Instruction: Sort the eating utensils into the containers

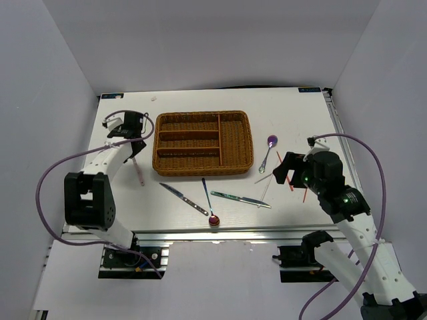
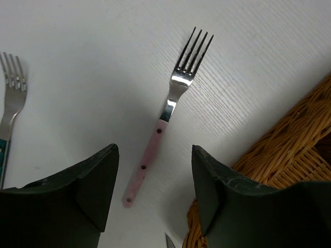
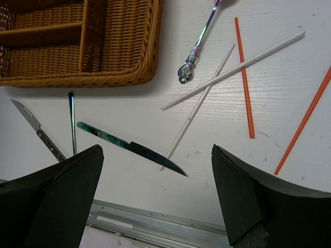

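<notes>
Two claws hang over a white table [image 1: 320,120] where cutlery lies scattered around a brown wicker tray [image 1: 203,143]. The left claw [image 2: 154,151] is spread, its dark fingers [image 2: 98,181] standing on either side of a pink-handled fork [image 2: 165,124] without touching it. That fork lies flat on the table just left of the tray's outer wall, tines pointing away from the claw, and a second fork [image 2: 11,98] shows at the left edge of the left wrist view. The right claw [image 3: 156,152] is spread wide and grips nothing, poised above the table to the right of the tray. Below it lie two crossed white chopsticks [image 3: 232,70], two orange chopsticks [image 3: 244,77] apart from each other, and the ornate handle of a purple-bowled spoon [image 1: 269,152]. In front of the tray rest a teal-handled knife [image 3: 132,149], another knife [image 1: 183,198] further left, and between them a red-bowled spoon [image 1: 209,203], all flat on the table outside the tray.
</notes>
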`<action>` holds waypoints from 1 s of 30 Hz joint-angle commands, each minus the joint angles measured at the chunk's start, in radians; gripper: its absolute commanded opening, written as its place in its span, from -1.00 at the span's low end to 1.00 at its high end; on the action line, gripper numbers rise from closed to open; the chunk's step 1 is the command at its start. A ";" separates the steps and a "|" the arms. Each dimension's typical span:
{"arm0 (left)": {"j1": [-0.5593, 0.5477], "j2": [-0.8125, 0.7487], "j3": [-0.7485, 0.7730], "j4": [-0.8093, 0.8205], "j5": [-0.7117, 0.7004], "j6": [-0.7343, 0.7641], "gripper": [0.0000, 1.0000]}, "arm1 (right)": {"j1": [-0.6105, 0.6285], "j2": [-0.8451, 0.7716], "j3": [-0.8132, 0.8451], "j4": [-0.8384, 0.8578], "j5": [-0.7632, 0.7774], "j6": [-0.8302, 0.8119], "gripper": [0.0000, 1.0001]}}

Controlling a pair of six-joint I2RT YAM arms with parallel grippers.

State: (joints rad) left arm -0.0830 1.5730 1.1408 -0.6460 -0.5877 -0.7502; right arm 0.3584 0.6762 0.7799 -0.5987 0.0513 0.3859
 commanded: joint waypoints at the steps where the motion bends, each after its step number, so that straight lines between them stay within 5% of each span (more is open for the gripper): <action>1: 0.020 0.031 -0.009 0.078 0.078 0.005 0.34 | -0.004 -0.003 -0.017 0.051 -0.031 -0.001 0.79; 13: 0.022 0.157 -0.137 0.172 0.101 -0.043 0.09 | -0.003 0.025 -0.044 0.096 -0.042 0.002 0.79; 17: 0.028 0.186 -0.170 0.187 0.106 -0.061 -0.10 | -0.004 0.023 -0.041 0.096 -0.042 0.002 0.79; 25: 0.054 0.191 -0.250 0.263 0.174 -0.071 -0.83 | -0.004 0.007 -0.037 0.085 -0.042 0.002 0.79; 30: 0.055 0.067 -0.248 0.224 0.145 -0.075 -1.00 | -0.004 -0.003 -0.033 0.077 -0.076 0.005 0.79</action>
State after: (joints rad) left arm -0.0372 1.7065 0.9257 -0.3511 -0.4667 -0.8131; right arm 0.3584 0.6865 0.7364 -0.5465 0.0109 0.3866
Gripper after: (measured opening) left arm 0.252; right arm 0.894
